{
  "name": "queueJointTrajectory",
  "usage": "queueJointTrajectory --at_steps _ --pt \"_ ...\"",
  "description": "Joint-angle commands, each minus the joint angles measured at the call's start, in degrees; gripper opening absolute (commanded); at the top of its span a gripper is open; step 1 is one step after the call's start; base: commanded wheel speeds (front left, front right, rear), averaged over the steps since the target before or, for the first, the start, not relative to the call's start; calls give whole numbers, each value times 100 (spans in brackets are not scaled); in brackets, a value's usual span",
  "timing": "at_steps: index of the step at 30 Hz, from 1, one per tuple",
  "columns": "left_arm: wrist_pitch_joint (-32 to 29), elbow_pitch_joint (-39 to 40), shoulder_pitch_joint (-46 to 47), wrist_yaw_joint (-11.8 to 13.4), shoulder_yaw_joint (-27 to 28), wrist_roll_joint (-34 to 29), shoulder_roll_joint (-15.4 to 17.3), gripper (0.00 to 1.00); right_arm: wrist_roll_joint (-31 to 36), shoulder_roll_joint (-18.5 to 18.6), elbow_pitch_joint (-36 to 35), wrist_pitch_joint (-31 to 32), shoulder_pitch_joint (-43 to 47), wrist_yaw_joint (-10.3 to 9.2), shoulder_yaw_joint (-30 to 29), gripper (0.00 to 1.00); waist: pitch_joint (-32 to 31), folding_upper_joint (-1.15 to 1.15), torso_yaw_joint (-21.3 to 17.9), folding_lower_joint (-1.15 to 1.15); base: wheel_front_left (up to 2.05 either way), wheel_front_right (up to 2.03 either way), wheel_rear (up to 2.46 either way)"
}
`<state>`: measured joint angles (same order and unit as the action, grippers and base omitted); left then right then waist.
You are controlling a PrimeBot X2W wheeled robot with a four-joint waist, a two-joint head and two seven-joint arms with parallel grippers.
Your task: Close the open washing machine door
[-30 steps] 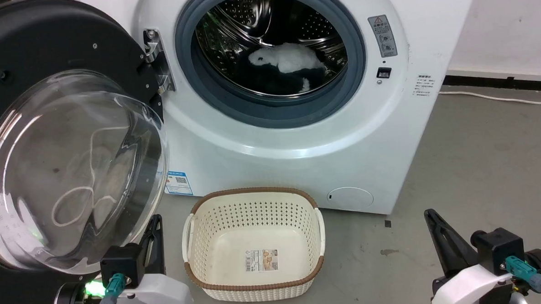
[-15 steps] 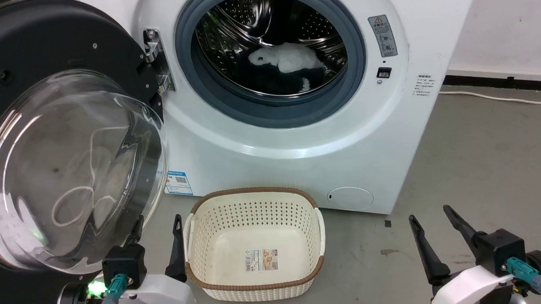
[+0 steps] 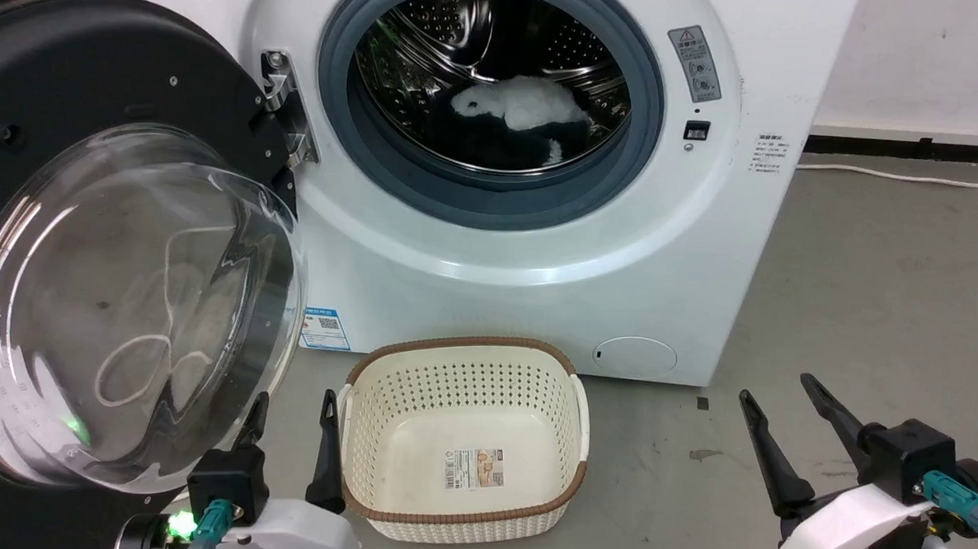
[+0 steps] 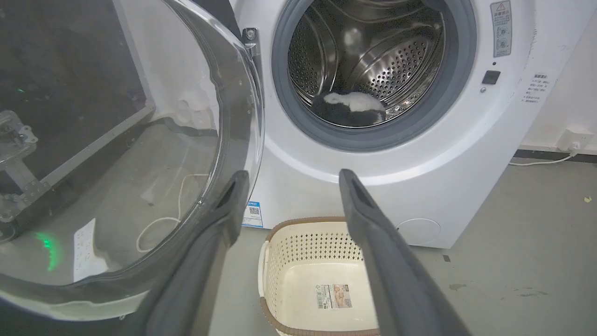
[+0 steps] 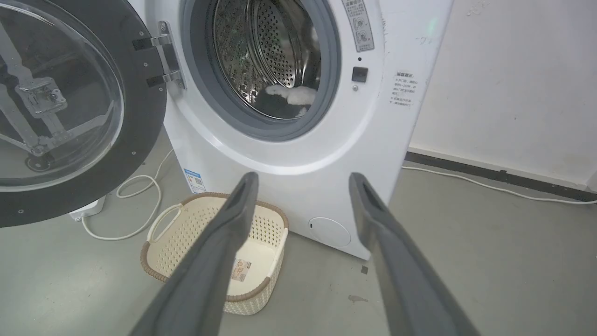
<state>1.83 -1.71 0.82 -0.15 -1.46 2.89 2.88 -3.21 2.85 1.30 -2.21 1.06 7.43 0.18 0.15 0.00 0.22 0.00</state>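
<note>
**DESK:** Where does the door stand?

**ME:** The large round washing machine door, a glossy black rim around a bulging clear glass bowl, is swung wide open on its metal hinge at my left. It is well apart from the grey rubber ring and the steel drum, where white and dark laundry lies.

**DESK:** And your grippers?

**ME:** My left gripper is spread wide and empty, just below the door's lower edge. It sits between the door and the cream perforated plastic basket with a brown rim on the grey floor. My right gripper is equally wide and empty, well off to the right.

**DESK:** How do you close it well?

**ME:** As I judge it, the left arm should reach round to the door's outer face. It should press on the black rim far from the hinge, not on the slippery glass. Then it should sweep the door in an arc above the basket and push firmly until it catches at the small black latch.
</note>
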Motion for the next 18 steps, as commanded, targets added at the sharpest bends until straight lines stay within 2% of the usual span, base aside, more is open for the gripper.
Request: queueJointTrajectory --at_steps 1,18 --pt "65 -28 2 17 -34 54 8 100 -63 0 24 -52 89 1 6 100 4 0 2 0 0 0 0" --pt "233 -148 6 33 -172 289 39 100 -292 1 142 -237 163 2 39 100 14 0 45 0 0 0 0"
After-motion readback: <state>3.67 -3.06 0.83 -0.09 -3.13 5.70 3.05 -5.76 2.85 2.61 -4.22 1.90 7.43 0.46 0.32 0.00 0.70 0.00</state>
